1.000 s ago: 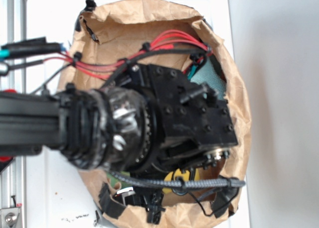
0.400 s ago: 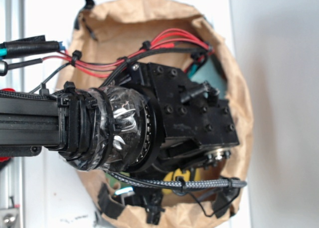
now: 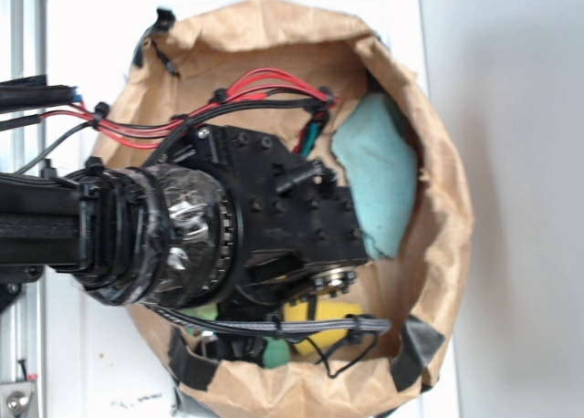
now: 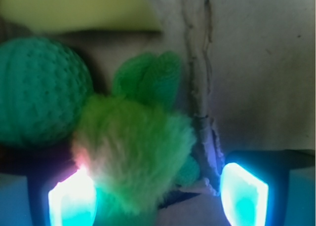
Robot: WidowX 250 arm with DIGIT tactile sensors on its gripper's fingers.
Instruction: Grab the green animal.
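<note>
Now green animal (image 4: 133, 157) between end effector (image 4: 158, 191) fingers.

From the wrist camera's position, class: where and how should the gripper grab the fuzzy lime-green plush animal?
Grip the fuzzy lime-green plush animal across its rounded body, descending straight from above. It already sits between the open gripper fingers, nearer the left pad, with the dark green knitted ball pressed against it.

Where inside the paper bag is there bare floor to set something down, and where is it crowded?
Bare floor lies right of the bag's crease in the wrist view. The left is crowded: green animal, touching the dark green ball, yellow sponge behind. The open end effector straddles the animal.
</note>
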